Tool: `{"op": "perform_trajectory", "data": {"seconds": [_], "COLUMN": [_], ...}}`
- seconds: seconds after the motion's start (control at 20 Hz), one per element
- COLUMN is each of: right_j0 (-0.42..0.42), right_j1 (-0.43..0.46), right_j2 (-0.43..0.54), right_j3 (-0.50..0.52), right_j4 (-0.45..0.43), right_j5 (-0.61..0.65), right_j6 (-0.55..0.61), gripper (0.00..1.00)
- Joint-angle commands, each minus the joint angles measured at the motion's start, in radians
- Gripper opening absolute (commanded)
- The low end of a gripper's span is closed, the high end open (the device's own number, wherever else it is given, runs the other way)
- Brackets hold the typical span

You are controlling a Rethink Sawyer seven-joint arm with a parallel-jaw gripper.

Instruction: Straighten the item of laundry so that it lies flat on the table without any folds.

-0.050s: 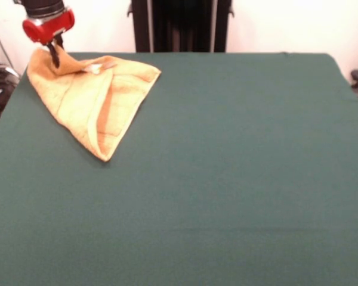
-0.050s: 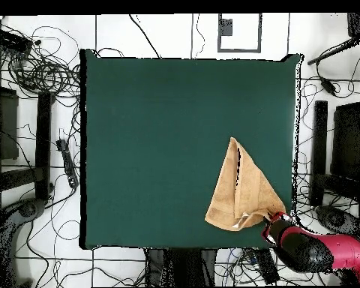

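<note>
Here the red-and-black jaws (image 1: 53, 52) clench one corner of the orange-tan terry towel (image 1: 92, 98). Below them it spreads folded into a triangle on the dark green cloth-covered desk (image 1: 227, 179).

Robot lab; cables (image 2: 40, 71) strewn round green table (image 2: 160, 135)
</note>
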Motion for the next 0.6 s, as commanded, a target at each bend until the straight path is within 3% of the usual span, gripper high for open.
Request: {"op": "perform_trajectory", "data": {"seconds": [0.05, 0.6], "right_j0": [0.059, 0.068], "right_j1": [0.03, 0.002], "right_j2": [0.113, 0.146], "right_j3": [-0.088, -0.046], "right_j4": [0.02, -0.003], "right_j5": [0.087, 0.098], "right_j6": [-0.472, -0.666], "gripper": [0.0, 0.0]}}
